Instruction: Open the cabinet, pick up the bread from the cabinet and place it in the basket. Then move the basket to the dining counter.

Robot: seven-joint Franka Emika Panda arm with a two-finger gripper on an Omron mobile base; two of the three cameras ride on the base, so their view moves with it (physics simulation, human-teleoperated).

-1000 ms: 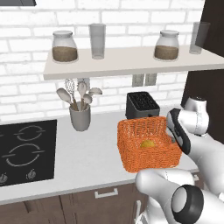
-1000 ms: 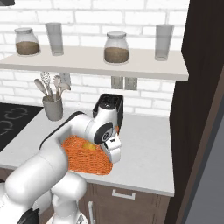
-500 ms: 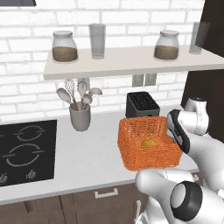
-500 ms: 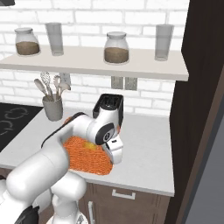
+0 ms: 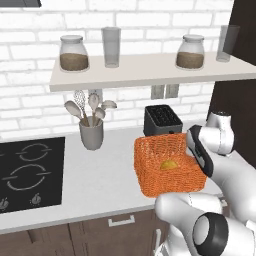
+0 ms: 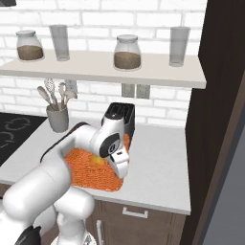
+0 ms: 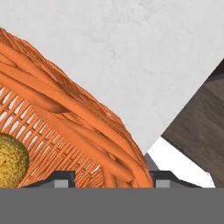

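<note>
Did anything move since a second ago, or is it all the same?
Almost nothing moved. The pincer stays down at the right wall of the basket, astride the rim in the hand view. The bread still lies inside; the toaster hasn't shifted.

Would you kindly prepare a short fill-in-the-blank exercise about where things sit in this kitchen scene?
1. The bread lies inside the ____.
2. Directly behind the basket, against the brick wall, stands a black ____.
3. The grey cup of utensils stands on the worktop between the toaster and the black ____.
4. Each glass jar with brown contents stands on the white ____.

Missing words: basket; toaster; hob; shelf
</note>
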